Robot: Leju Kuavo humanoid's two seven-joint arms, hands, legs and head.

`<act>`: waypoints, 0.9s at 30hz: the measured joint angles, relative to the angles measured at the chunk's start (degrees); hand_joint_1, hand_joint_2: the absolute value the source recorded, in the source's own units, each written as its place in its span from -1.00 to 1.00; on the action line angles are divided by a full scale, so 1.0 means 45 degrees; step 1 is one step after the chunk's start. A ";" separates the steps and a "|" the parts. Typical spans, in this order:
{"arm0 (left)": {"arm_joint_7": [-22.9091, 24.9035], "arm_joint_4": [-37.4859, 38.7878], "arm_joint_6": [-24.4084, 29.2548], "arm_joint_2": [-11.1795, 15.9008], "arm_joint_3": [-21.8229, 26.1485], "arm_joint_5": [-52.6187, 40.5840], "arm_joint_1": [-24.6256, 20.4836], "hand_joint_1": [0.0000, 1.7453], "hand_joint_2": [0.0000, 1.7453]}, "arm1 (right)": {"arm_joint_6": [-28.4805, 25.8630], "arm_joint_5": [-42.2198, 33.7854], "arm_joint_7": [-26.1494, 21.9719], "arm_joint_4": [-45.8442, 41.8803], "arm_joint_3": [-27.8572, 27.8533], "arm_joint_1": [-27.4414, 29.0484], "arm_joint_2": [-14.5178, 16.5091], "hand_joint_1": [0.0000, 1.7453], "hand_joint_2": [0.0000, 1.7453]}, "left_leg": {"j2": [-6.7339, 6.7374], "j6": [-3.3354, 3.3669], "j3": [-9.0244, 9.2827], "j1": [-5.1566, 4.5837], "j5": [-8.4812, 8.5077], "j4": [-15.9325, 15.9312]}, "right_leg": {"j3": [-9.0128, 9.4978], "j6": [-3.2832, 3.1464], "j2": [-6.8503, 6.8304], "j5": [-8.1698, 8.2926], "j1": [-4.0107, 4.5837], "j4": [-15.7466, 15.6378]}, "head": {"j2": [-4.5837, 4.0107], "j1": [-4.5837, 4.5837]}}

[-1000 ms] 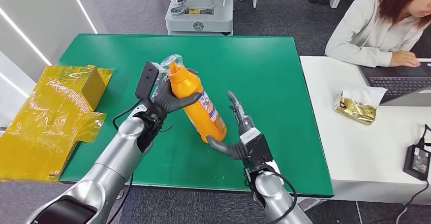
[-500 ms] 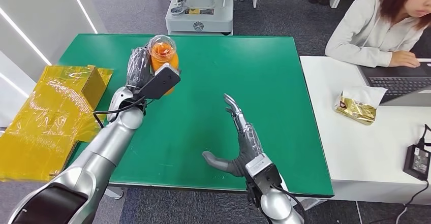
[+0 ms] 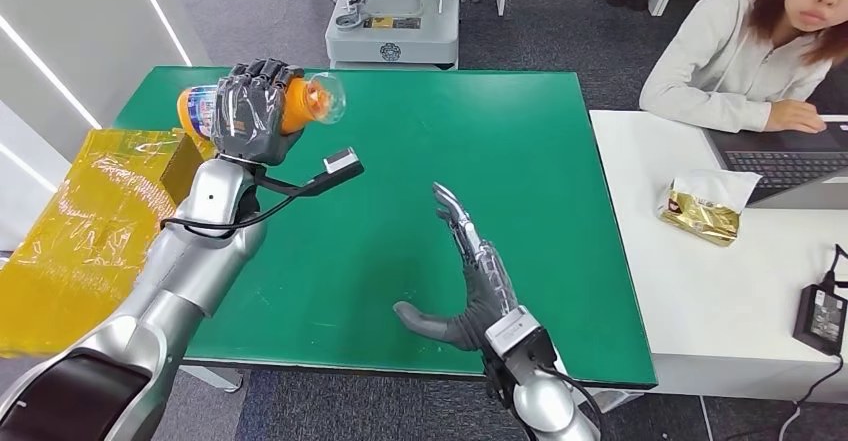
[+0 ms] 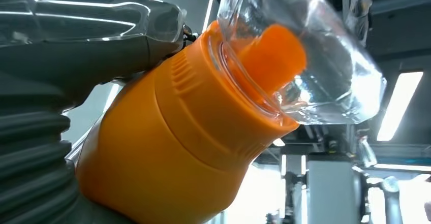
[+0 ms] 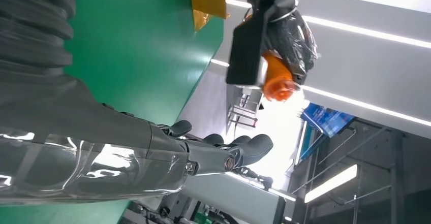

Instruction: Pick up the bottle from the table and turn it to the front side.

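My left hand (image 3: pixel 252 109) grips an orange bottle (image 3: pixel 196 105) with a clear cap (image 3: pixel 330 94), raised above the far left of the green table (image 3: pixel 540 141). The bottle lies on its side in the hand, cap pointing right. Close up, the left wrist view has the bottle's orange shoulder (image 4: pixel 167 148) and clear cap (image 4: pixel 305 56) beside my left hand (image 4: pixel 76 46). My right hand (image 3: pixel 470 281) is open above the near middle of the table, fingers stretched away from me. The right wrist view shows that hand (image 5: pixel 127 148) empty, with the bottle (image 5: pixel 277 79) far off.
Yellow crinkled wrapping (image 3: pixel 90 221) lies on the table's left side. A white desk (image 3: pixel 740 271) on the right carries a gold packet (image 3: pixel 705 206), a laptop (image 3: pixel 790 166) and a black adapter (image 3: pixel 822 316). A person (image 3: pixel 750 46) sits there. Grey machinery (image 3: pixel 395 11) stands beyond the table.
My left arm lifted the bottle away to the far left and turned it from upright onto its side. My right hand drew back from the bottle and stays open near me.
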 joint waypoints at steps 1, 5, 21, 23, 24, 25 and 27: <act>0.0091 0.0062 -0.0022 0.0101 0.0008 -0.0191 0.0010 1.00 1.00 | -0.0011 -0.0151 -0.0011 -0.0075 -0.0022 0.0005 -0.0022 -1.00 1.00 | 0.0000 0.0000 0.0000 0.0000 0.0000 0.0000 | 0.0000 0.0000 0.0000 0.0000 0.0000 0.0000 | 0.0000 0.0000; 0.0121 0.0306 -0.0037 0.0486 0.0107 -0.0501 0.0078 1.00 1.00 | -0.0039 -0.0526 -0.0021 -0.0445 -0.0230 0.0051 -0.0197 -1.00 1.00 | 0.0000 0.0000 -0.0001 0.0000 0.0000 0.0000 | -0.0001 0.0000 0.0000 0.0000 0.0000 0.0000 | 0.0000 0.0000; 0.2753 0.1248 -0.1080 0.1852 0.0140 -0.2500 0.1254 1.00 1.00 | -0.0184 -0.1500 -0.0471 -0.1112 -0.1612 0.0625 -0.0880 -1.00 1.00 | 0.0016 -0.0002 -0.0003 0.0001 -0.0002 -0.0005 | -0.0013 -0.0001 0.0017 -0.0001 0.0000 0.0000 | 0.0000 -0.0001; 0.2938 0.1372 -0.1122 0.2051 0.0090 -0.2501 0.1541 1.00 1.00 | -0.0208 -0.1520 -0.0613 -0.1151 -0.1831 0.0832 -0.0950 -1.00 1.00 | 0.0017 -0.0002 -0.0008 0.0001 -0.0002 -0.0006 | -0.0019 -0.0001 0.0017 -0.0002 0.0000 0.0000 | 0.0000 -0.0001; 0.2982 0.1413 -0.1137 0.2133 0.0077 -0.2501 0.1673 1.00 1.00 | -0.0221 -0.1569 -0.0651 -0.1206 -0.1946 0.0908 -0.0974 -1.00 1.00 | 0.0017 -0.0002 -0.0011 0.0001 -0.0002 -0.0007 | -0.0020 -0.0001 0.0017 -0.0002 0.0000 0.0000 | 0.0000 0.0000; 0.3014 0.1442 -0.1142 0.2227 0.0072 -0.2501 0.1810 1.00 1.00 | -0.0236 -0.1627 -0.0668 -0.1293 -0.2079 0.0983 -0.0998 -1.00 1.00 | 0.0018 -0.0002 -0.0013 0.0001 -0.0002 -0.0008 | -0.0021 -0.0001 0.0018 -0.0002 0.0000 0.0000 | 0.0000 0.0001; 0.3045 0.1470 -0.1139 0.2421 0.0068 -0.2500 0.2111 1.00 1.00 | -0.0240 -0.1769 -0.0636 -0.1552 -0.2428 0.1146 -0.1053 -1.00 1.00 | 0.0026 -0.0002 -0.0014 0.0000 -0.0003 -0.0008 | -0.0023 -0.0001 0.0026 -0.0002 0.0000 -0.0001 | 0.0000 0.0001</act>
